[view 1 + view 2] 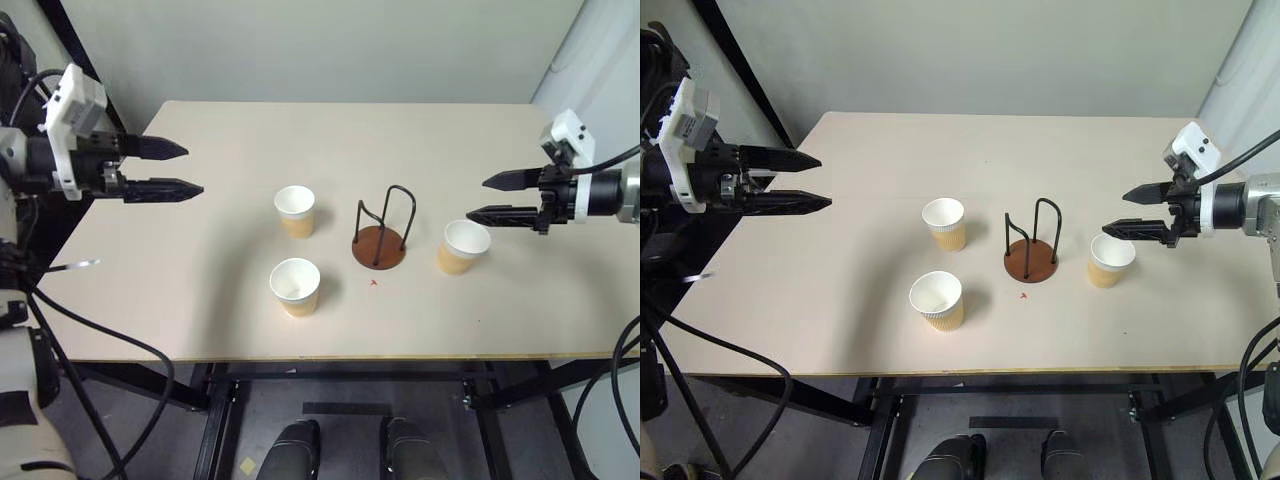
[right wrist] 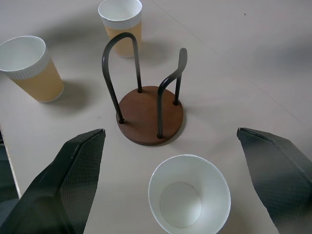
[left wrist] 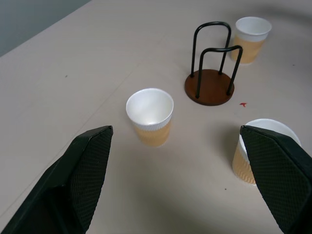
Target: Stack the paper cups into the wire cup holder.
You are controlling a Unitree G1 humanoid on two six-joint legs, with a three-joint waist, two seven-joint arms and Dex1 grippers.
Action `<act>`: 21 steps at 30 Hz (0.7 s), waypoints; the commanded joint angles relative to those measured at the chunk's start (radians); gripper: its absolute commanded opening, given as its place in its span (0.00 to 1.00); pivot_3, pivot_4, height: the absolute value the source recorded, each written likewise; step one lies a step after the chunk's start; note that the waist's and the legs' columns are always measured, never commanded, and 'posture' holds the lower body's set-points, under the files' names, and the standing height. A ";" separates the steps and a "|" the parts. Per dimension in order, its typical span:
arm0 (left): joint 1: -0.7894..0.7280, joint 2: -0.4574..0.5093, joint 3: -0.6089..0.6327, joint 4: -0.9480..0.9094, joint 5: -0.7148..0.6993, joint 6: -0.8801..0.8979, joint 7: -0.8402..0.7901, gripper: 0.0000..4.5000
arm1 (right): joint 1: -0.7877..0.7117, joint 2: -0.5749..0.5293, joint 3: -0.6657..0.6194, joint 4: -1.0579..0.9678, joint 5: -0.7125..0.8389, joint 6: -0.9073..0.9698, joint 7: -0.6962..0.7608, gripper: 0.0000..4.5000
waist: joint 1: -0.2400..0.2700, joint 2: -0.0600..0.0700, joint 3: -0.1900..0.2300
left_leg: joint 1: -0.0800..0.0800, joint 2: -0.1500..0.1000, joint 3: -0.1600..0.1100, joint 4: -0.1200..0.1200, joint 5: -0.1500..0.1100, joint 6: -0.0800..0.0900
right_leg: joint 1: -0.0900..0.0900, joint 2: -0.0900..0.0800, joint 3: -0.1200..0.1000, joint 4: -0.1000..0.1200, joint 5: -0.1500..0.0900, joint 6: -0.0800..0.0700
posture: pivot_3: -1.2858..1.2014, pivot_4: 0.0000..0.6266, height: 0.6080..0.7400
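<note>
Three tan paper cups stand upright on the table: one (image 1: 295,210) left of the wire cup holder (image 1: 380,238), one (image 1: 295,286) nearer the front edge, one (image 1: 464,246) right of the holder. The holder has a reddish-brown disc base with two black wire loops and holds nothing. My left gripper (image 1: 192,168) hovers open above the table's left side, well clear of the cups. Open as well, my right gripper (image 1: 478,197) hangs just above and behind the right cup (image 2: 189,200), with nothing between its fingers.
The beige table (image 1: 200,290) has its front edge close to me and a grey wall behind. A small red mark (image 1: 373,283) lies in front of the holder. Black cables hang off the table's left and right sides.
</note>
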State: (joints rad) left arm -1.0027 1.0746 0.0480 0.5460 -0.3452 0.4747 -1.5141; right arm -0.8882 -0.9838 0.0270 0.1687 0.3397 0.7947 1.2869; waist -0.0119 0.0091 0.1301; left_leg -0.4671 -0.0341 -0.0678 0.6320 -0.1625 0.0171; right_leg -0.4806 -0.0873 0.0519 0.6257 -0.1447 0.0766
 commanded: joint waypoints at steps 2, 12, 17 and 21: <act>-0.051 -0.002 0.055 0.036 0.003 -0.040 0.061 1.00 | -0.029 -0.008 -0.006 -0.033 0.013 0.006 0.000 1.00 | 0.000 0.000 0.000 | 0.000 0.000 0.000 0.001 0.000 0.000 | 0.000 0.000 0.000 0.000 0.000 0.000 | 0.52 0.24 1.00; -0.081 -0.055 0.003 -0.037 -0.018 0.002 -0.021 1.00 | 0.003 0.001 -0.001 -0.128 0.059 0.069 -0.004 1.00 | 0.001 0.000 0.000 | -0.003 -0.001 -0.001 0.006 0.000 0.001 | 0.001 0.000 0.000 0.001 0.000 0.000 | 0.52 0.24 1.00; -0.040 -0.012 -0.036 -0.160 -0.102 0.049 -0.099 1.00 | -0.024 0.046 0.060 -0.109 0.046 0.081 -0.007 1.00 | -0.001 0.000 0.000 | -0.003 -0.001 -0.001 0.007 0.000 0.002 | 0.001 0.000 -0.001 0.001 0.000 0.000 | 0.52 0.24 1.00; -0.019 0.006 -0.042 -0.228 -0.122 0.084 -0.100 1.00 | -0.068 0.078 0.137 0.007 -0.016 0.009 0.012 1.00 | -0.004 0.000 0.000 | -0.002 -0.001 -0.001 0.008 0.000 0.002 | 0.001 0.000 -0.001 0.002 0.001 0.000 | 0.52 0.24 1.00</act>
State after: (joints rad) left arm -1.0209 1.0569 -0.0114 0.3544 -0.4465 0.5405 -1.5760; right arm -0.9171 -0.8978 0.1566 0.1488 0.3525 0.8484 1.2846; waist -0.0157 0.0092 0.1301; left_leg -0.4693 -0.0350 -0.0690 0.6401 -0.1627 0.0194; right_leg -0.4800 -0.0872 0.0512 0.6277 -0.1438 0.0770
